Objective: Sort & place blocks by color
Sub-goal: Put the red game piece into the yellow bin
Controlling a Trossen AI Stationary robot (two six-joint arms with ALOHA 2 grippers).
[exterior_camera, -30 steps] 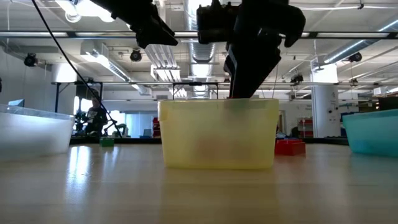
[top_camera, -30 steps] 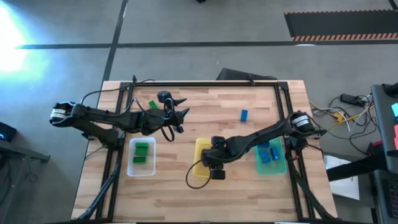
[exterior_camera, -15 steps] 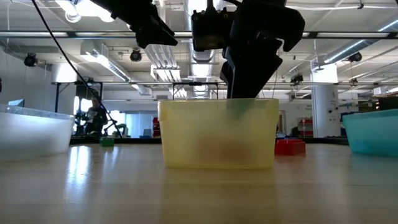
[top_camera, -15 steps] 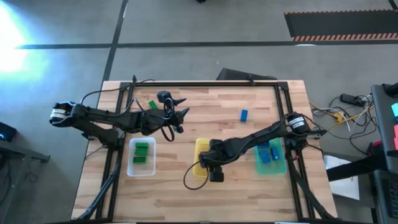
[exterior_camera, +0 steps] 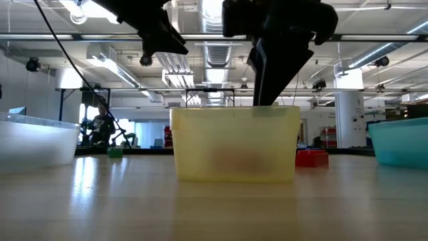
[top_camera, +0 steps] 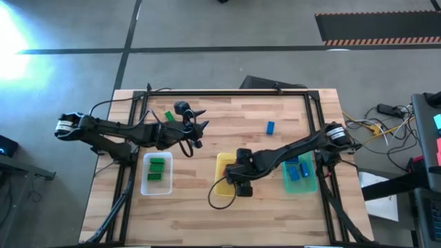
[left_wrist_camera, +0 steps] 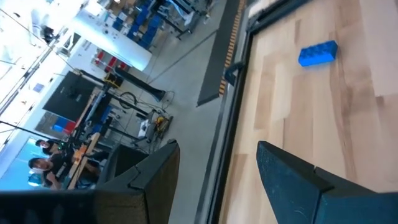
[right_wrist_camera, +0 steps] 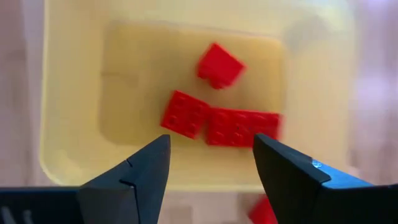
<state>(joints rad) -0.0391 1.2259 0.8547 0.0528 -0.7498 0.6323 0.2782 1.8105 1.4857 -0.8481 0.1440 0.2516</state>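
Note:
My right gripper (right_wrist_camera: pixel 211 163) hangs open over the yellow tray (top_camera: pixel 222 164), fingers pointing down, holding nothing. Three red blocks (right_wrist_camera: pixel 185 114) lie on the tray's floor. One more red block (exterior_camera: pixel 311 158) rests on the table just beyond the tray's right side. A blue block (top_camera: pixel 270 127) lies loose at the far right, also seen ahead of my left gripper (left_wrist_camera: pixel 217 180). That gripper is open and raised at the far left (top_camera: pixel 198 127), touching nothing. A green block (top_camera: pixel 169 116) lies beside it on the table.
A clear tray (top_camera: pixel 146 184) with green blocks stands at the left. A teal tray (top_camera: pixel 308 184) with blue blocks stands at the right. A black frame rail (top_camera: pixel 227 94) runs along the table's far edge. Bare wood stretches along the near edge.
My right gripper has hardly moved, staying over the yellow tray.

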